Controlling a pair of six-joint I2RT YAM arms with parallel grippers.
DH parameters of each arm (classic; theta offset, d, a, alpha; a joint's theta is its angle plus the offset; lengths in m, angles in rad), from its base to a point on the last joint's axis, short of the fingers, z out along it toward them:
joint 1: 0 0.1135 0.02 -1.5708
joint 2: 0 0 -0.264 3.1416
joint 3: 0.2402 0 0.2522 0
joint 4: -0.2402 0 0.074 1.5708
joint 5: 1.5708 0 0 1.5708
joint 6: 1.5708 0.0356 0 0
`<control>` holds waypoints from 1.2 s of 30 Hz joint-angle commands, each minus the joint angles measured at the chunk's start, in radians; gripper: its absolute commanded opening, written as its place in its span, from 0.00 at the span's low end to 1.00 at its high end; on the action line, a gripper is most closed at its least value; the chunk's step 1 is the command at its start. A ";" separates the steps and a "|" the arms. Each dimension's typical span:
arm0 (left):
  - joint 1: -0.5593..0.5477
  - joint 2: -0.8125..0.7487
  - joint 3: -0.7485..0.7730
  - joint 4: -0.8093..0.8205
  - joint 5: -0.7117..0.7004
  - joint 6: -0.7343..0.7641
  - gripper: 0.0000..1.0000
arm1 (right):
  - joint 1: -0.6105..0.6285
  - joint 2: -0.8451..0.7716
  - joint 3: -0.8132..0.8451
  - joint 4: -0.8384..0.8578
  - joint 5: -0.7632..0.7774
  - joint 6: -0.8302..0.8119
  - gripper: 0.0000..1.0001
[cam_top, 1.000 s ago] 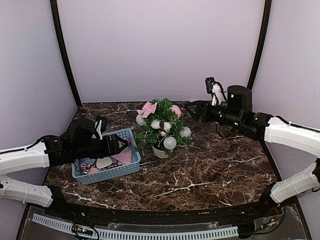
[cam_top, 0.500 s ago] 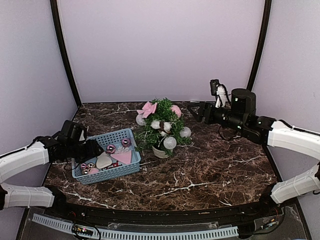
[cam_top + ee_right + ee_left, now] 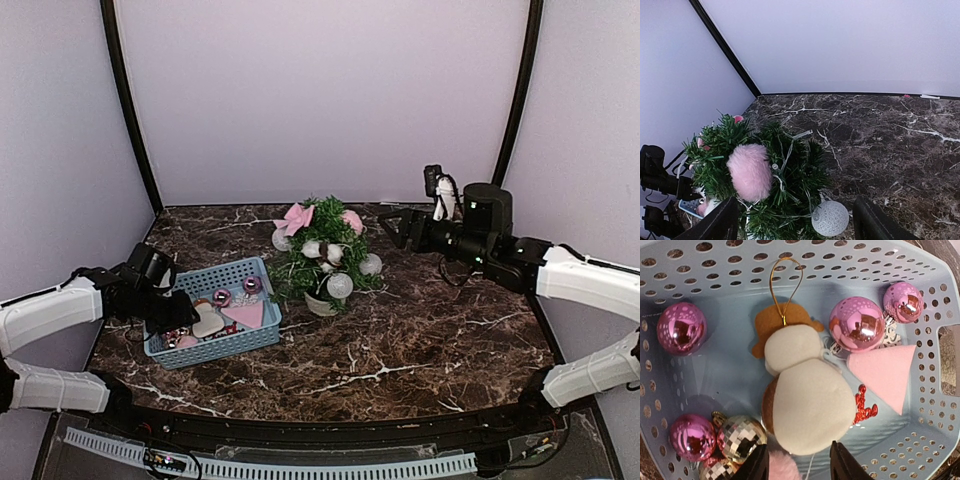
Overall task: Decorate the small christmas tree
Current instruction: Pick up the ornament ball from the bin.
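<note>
The small christmas tree (image 3: 805,170) faces wide-spread, empty right fingers (image 3: 720,225); left fingers (image 3: 759,467) hang parted over the basket (image 3: 927,405).

Lab test booth: plain lilac walls (image 3: 320,90), marble-patterned table (image 3: 400,340).

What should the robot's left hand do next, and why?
Probably lower the left gripper and close on the white felt snowman with the brown hat. The gripper hovers open and empty over the blue perforated plastic basket, with the snowman's round base just ahead of its jaws.

Soft even light, sharp focus
</note>
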 commanded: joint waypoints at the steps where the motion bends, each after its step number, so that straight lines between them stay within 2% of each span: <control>1: 0.004 -0.056 0.028 -0.165 0.079 -0.003 0.41 | -0.005 0.001 -0.023 0.041 0.018 0.019 0.79; 4: 0.004 -0.045 0.035 -0.195 0.119 -0.015 0.40 | -0.005 0.011 -0.030 0.053 0.010 0.029 0.79; 9: 0.004 -0.019 0.038 -0.239 0.101 -0.038 0.39 | -0.005 -0.006 -0.049 0.059 0.016 0.034 0.79; 23: -0.002 0.127 0.006 -0.186 0.099 -0.035 0.47 | -0.008 -0.072 -0.091 0.056 0.045 0.024 0.80; 24: -0.002 0.127 0.005 -0.186 0.097 -0.037 0.46 | -0.009 -0.075 -0.095 0.057 0.047 0.026 0.80; 26: -0.007 0.116 0.011 -0.193 0.084 -0.041 0.30 | -0.009 -0.083 -0.102 0.058 0.052 0.030 0.80; 28: -0.010 0.087 0.022 -0.217 0.068 -0.048 0.19 | -0.011 -0.092 -0.107 0.057 0.056 0.032 0.80; 36: -0.010 -0.134 0.091 -0.239 0.062 -0.056 0.00 | -0.012 -0.134 -0.085 0.025 0.075 0.030 0.80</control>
